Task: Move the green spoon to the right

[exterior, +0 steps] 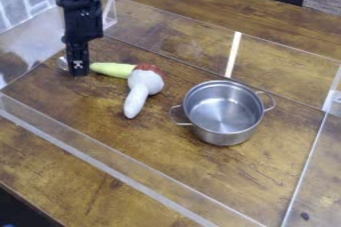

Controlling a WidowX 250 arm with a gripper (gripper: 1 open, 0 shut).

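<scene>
The green spoon (115, 70) lies on the wooden table at the left. Its yellow-green handle shows, pointing right toward the white mushroom toy. My black gripper (78, 70) points straight down at the spoon's left end and covers the silver bowl. Its fingers look shut. I cannot tell whether they pinch the spoon's neck or only stand in front of it.
The white mushroom toy (140, 92) with a reddish tip lies just right of the handle. A steel pot (222, 110) stands right of centre. Clear acrylic walls (160, 186) ring the table, with a pale upright stick (233, 54) behind the pot.
</scene>
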